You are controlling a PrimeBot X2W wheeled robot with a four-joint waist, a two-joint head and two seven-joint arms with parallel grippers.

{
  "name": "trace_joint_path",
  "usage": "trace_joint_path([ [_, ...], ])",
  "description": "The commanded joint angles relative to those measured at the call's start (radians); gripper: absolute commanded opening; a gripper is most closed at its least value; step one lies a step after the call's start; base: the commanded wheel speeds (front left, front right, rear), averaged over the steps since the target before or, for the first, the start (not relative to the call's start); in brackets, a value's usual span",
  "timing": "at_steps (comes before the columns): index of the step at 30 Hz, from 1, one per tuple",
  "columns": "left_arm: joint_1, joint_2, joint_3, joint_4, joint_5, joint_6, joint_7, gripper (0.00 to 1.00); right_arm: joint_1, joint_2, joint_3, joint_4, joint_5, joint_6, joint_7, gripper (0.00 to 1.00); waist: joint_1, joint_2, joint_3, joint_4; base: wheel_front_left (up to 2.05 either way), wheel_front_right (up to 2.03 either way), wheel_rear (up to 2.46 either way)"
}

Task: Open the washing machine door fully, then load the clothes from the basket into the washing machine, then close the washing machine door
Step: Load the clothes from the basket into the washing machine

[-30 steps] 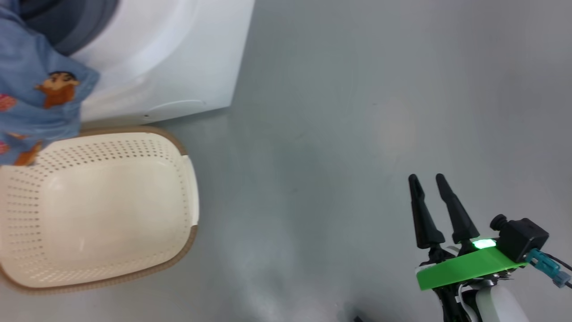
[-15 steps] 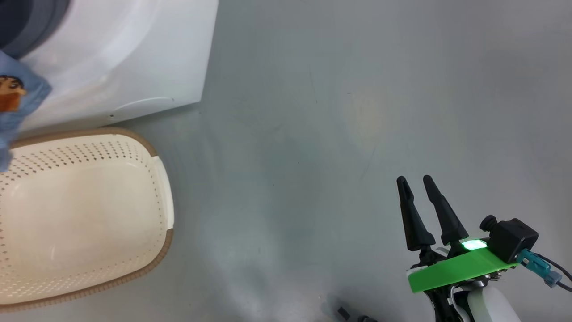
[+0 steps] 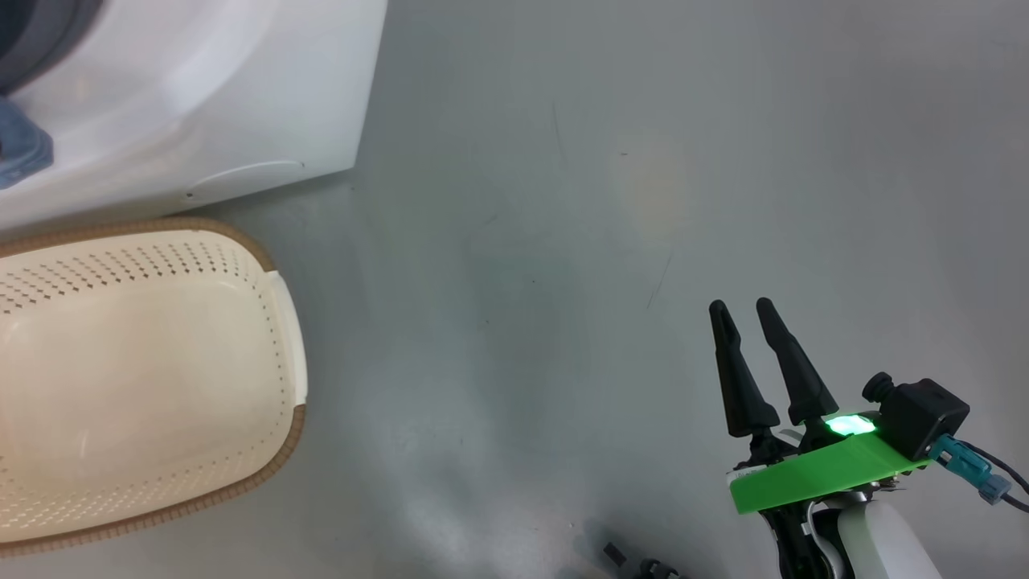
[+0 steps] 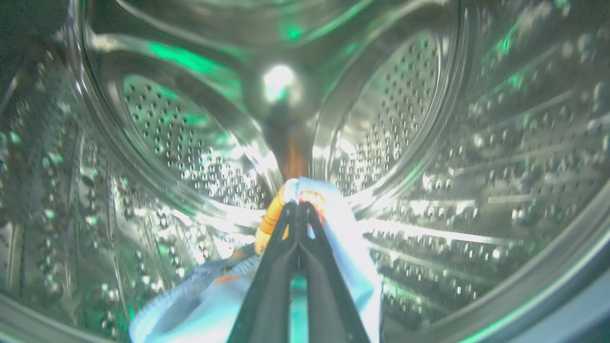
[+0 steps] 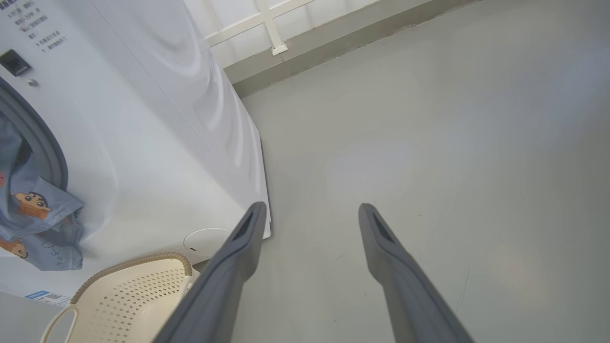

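Left gripper (image 4: 299,207), fingers pinched tight on the light blue clothes (image 4: 348,257), reaches inside the steel drum (image 4: 190,157) of the washing machine (image 3: 201,96). The fabric trails out over the grey seal (image 5: 52,152). The basket (image 3: 281,338), just beside the machine, shows its bare perforated bottom. A blue label (image 5: 45,296) is too small to read. Right gripper (image 3: 744,310), spread wide and holding nothing, hangs over the grey floor (image 3: 522,241).
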Motion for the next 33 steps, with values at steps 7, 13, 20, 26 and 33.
trace_joint_path([
  [7, -0.038, 0.025, -0.028, 0.147, 0.034, -0.012, -0.005, 1.0, 0.002, -0.012, 0.023, -0.019, 0.01, 0.002, -0.005, 1.0, 0.0, -0.0001, -0.011, 0.014, 0.0, 0.0, 0.0],
  [13, -0.074, 0.006, -0.049, 0.259, 0.032, -0.016, -0.005, 1.0, -0.001, -0.012, 0.021, -0.015, 0.008, 0.002, -0.005, 1.0, 0.0, -0.0001, -0.023, 0.027, 0.0, 0.0, 0.0],
  [20, -0.072, -0.015, -0.048, 0.292, 0.011, -0.018, -0.005, 1.0, -0.005, -0.012, 0.015, -0.014, 0.001, 0.002, -0.005, 1.0, 0.0, -0.0001, -0.034, 0.038, 0.0, 0.0, 0.0],
  [26, -0.002, -0.058, -0.024, 0.237, -0.025, -0.02, -0.005, 1.0, -0.003, -0.012, -0.007, -0.01, -0.019, 0.002, -0.005, 1.0, 0.0, -0.0001, -0.056, 0.071, 0.0, 0.0, 0.0],
  [33, 0.137, -0.123, 0.009, 0.105, -0.043, -0.02, -0.005, 1.0, -0.001, -0.012, -0.036, -0.007, -0.058, 0.002, -0.005, 1.0, 0.0, -0.0001, -0.097, 0.127, 0.0, 0.0, 0.0],
])
